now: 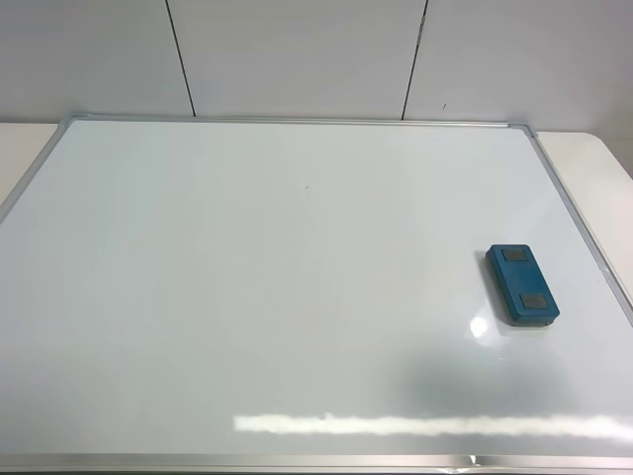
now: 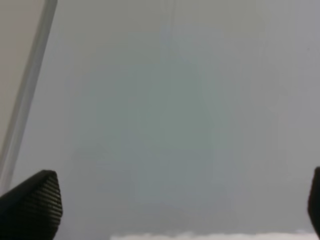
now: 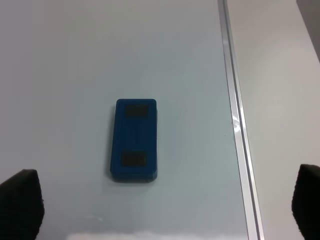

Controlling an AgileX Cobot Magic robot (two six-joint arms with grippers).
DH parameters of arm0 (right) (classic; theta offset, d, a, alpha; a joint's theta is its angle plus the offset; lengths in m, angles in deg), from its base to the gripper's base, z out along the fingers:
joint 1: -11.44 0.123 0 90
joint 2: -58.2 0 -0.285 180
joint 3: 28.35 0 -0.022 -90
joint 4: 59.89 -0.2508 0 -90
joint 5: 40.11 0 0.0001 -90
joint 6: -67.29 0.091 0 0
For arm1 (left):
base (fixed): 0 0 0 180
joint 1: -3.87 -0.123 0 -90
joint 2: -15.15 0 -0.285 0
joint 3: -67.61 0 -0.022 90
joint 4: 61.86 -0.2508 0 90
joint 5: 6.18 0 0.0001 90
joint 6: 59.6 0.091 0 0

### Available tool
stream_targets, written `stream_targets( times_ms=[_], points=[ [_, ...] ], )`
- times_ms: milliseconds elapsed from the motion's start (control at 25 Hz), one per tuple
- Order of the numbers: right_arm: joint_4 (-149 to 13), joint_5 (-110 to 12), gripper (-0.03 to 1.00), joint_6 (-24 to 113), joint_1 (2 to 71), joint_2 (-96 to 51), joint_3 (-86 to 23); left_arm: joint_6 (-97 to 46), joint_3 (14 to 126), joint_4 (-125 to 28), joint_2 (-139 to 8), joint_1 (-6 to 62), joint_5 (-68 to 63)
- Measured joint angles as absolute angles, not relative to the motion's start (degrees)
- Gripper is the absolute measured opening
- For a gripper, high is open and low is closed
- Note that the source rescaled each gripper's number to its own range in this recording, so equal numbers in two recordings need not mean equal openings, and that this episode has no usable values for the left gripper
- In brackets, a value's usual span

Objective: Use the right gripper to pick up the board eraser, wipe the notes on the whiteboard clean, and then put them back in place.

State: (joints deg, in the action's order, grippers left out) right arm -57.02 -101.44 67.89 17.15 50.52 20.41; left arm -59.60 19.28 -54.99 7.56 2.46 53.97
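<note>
The whiteboard lies flat and fills most of the exterior high view, with its silver frame around it. No marker notes show on it, only a tiny dark speck. The teal-blue board eraser lies flat on the board near its right edge, dark patches up. It also shows in the right wrist view. My right gripper is open above the board, a little short of the eraser and not touching it. My left gripper is open and empty over bare board. Neither arm shows in the exterior high view.
The board's right frame rail runs close beside the eraser, with the cream table beyond it. The left frame rail shows in the left wrist view. A grey panelled wall stands behind the board.
</note>
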Motion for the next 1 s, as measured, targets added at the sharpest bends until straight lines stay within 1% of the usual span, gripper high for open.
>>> stream_targets(
  times_ms=[160, 400, 1000],
  points=[
    [-56.96, -101.44, 1.0, 67.89, 15.16, 50.52, 20.41, -59.6, 19.28, -54.99, 7.56, 2.46, 53.97],
    [-56.96, -101.44, 1.0, 68.71, 13.96, 50.52, 20.41, -59.6, 19.28, -54.99, 7.56, 2.46, 53.97],
    [-56.62, -101.44, 1.0, 68.97, 13.89, 50.52, 20.41, -59.6, 19.28, -54.99, 7.56, 2.46, 53.97]
  ],
)
